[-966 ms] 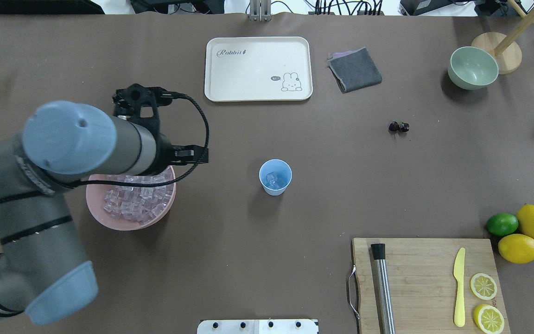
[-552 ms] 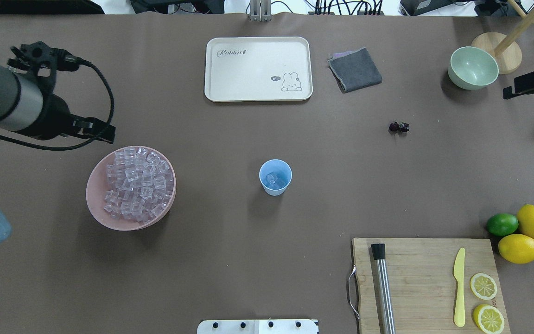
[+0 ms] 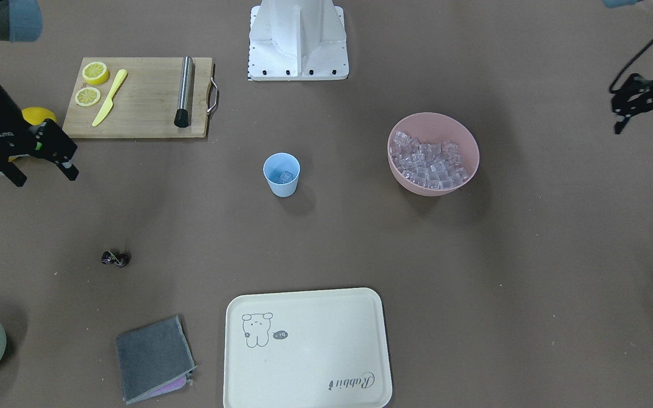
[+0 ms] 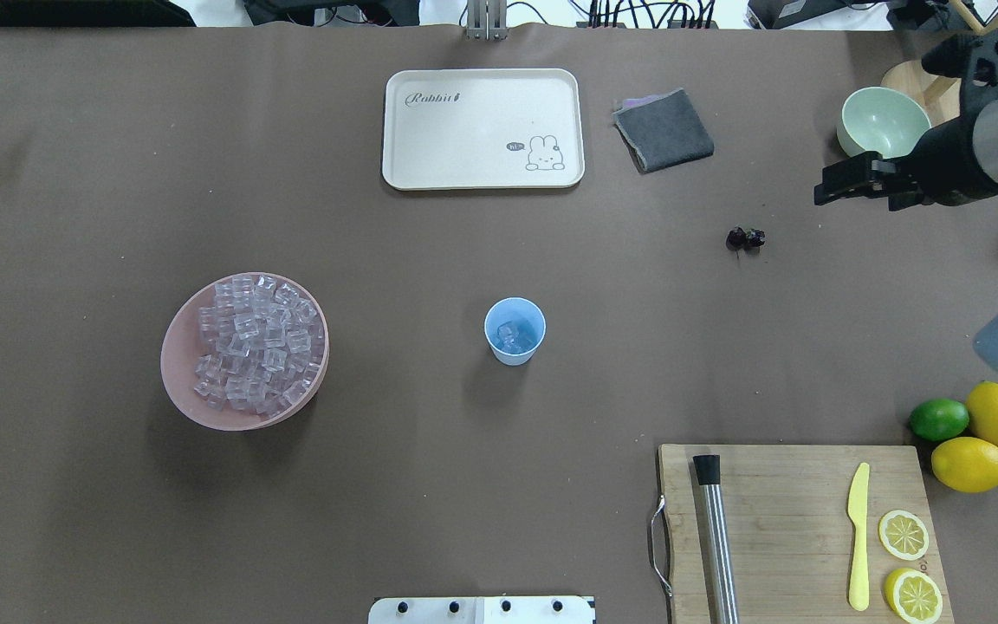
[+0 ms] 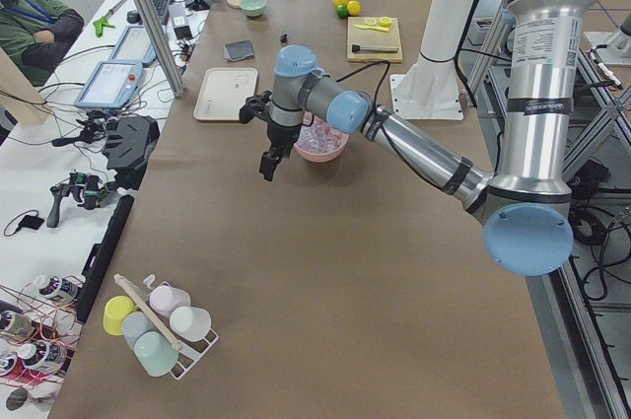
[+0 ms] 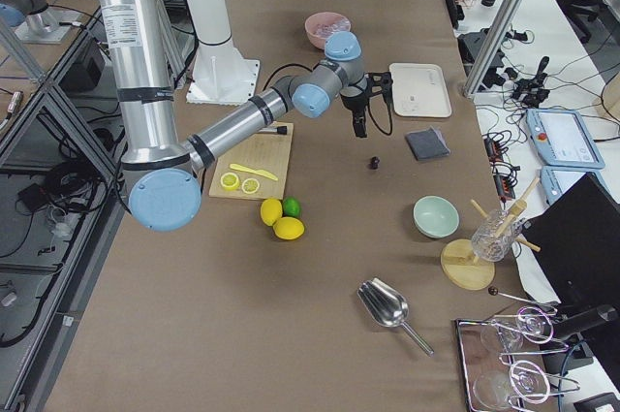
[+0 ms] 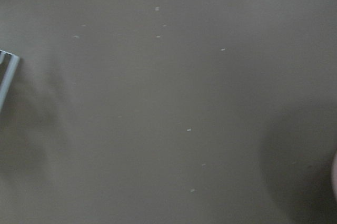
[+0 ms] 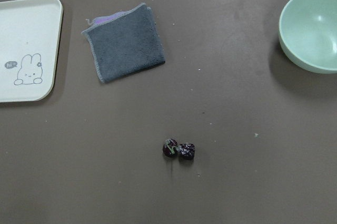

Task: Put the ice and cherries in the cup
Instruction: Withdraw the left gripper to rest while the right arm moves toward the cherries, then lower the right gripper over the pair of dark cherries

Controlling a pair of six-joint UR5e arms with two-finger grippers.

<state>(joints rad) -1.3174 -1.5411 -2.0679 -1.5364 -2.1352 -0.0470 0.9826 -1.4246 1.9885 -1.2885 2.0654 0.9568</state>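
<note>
With ice (image 4: 509, 334) sitting in the cup (image 4: 514, 357), we are tackling the cherries (image 4: 745, 237), lying on the surface (image 4: 638, 347) well apart from it; the right tool (image 3: 46, 177), hovering near them spread and empty, probably needs lowering astride them, then closing.

1 camera behind the robot (image 4: 482, 609) looks forward and down over the tabletop (image 4: 430, 485); another across from it faces back, down, so sides swap. 2 more look along the tabletop from its ends. The right wrist camera hangs nearer, over the cherries (image 8: 178, 150), sharing cloth (image 8: 125, 42) and tray (image 8: 29, 50) with both. The left wrist one, blurred, faces plain tabletop.
</note>
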